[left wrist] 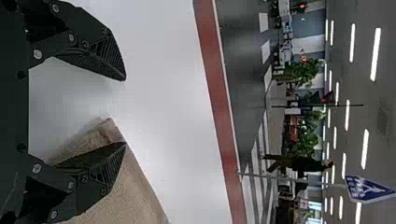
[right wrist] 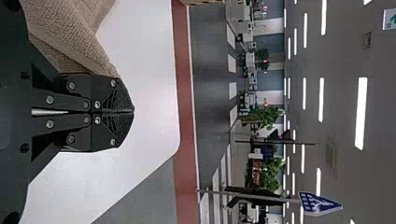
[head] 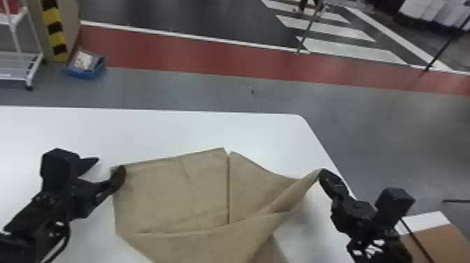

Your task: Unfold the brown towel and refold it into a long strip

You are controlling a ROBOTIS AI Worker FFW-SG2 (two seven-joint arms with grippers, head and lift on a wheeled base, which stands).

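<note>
Towel (head: 175, 196): on the table (head: 168, 129), part-unfolded, one corner raised.
Left claw (left wrist: 125, 111): wide, one finger over the opposite corner.
Right claw (right wrist: 132, 112): clamped on the raised corner.
Drag risk: if I pull right with the left side unpinched, everything may slide or bunch.

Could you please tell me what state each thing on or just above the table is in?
Brown towel: partly spread on the table, creased and folded over itself, not a long strip.
Left gripper: open, one of its fingers over a towel corner.
Right gripper: shut on the towel's far right corner.
</note>
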